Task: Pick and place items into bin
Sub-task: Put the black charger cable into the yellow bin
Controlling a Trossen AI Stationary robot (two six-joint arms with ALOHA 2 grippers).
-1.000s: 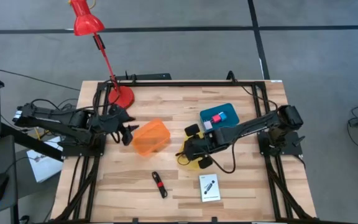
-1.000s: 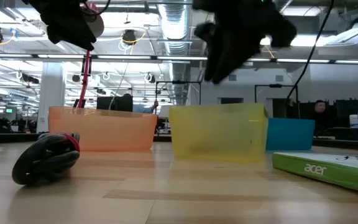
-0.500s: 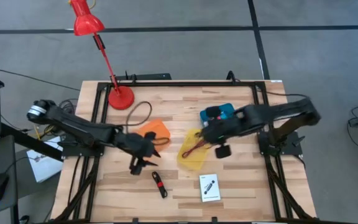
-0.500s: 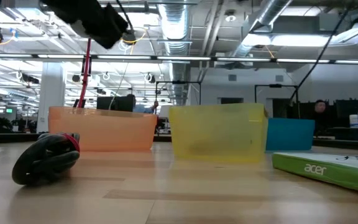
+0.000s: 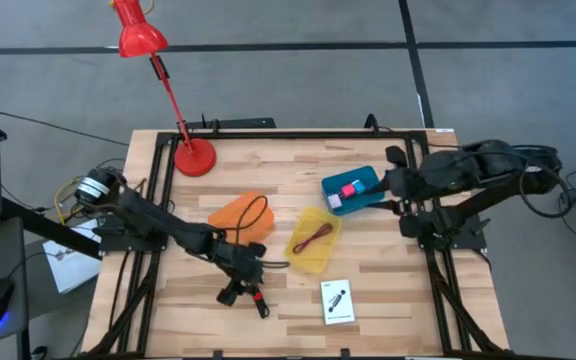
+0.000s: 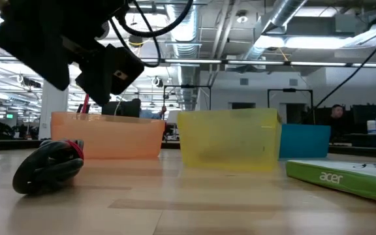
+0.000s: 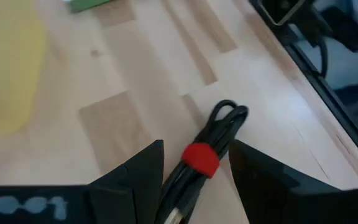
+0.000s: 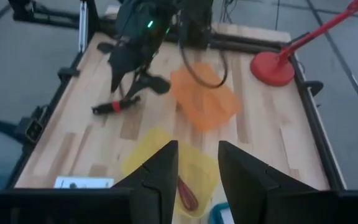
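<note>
Left tool (image 7: 194, 163), fingers apart, straddles slim black cable bundle w/ red band (image 7: 199, 155).

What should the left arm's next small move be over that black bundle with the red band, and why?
Probably lower and close. The left tool is open, its fingers straddling the black-and-red bundle, which lies flat on the table, not yet gripped. The right tool waits, open, back by the blue bin.

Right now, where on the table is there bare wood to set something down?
Free: the wooden table between the red lamp base and the blue bin. Crowded: the middle, with the orange bin, yellow bin, black-and-red cable bundle under the left gripper.
</note>
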